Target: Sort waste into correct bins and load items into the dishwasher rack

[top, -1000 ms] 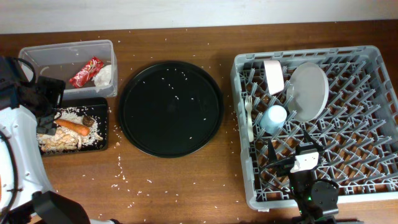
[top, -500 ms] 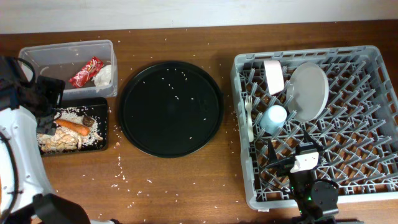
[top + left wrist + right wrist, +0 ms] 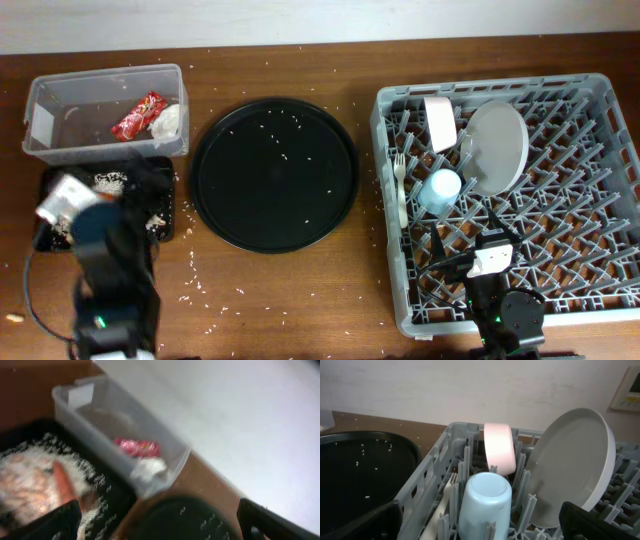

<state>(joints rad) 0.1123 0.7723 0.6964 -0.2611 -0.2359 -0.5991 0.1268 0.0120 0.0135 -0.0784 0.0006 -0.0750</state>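
The clear tub [image 3: 60, 98] holds the red wrapper [image 3: 138, 115] and the white napkin [image 3: 168, 120]. The small black tray [image 3: 168, 205] with rice crumbs [image 3: 110, 180] lies in front of it, mostly covered by my left arm. My left gripper [image 3: 140, 185] is open and empty above that tray. The blurred left wrist view shows the gripper [image 3: 160, 527], tub [image 3: 90, 415], wrapper [image 3: 137, 447], napkin [image 3: 150, 467] and carrot [image 3: 62, 480]. The brown scrap is beside the carrot. The grey rack [image 3: 590, 290] holds plate [image 3: 493, 147], bowl [image 3: 440, 122], cup [image 3: 440, 190] and fork [image 3: 400, 190]. My right gripper [image 3: 468, 245] is open over the rack's front, in front of the cup [image 3: 485, 505].
The large round black tray [image 3: 275, 175] with a few rice grains lies between the bins and the rack. Rice grains are scattered over the wooden table [image 3: 300, 300]. In the right wrist view the plate [image 3: 575, 465] and bowl [image 3: 499, 447] stand on edge between pegs.
My left arm has swung from the table's left edge to in front of the small black tray, now covering most of it. The right arm has not moved.
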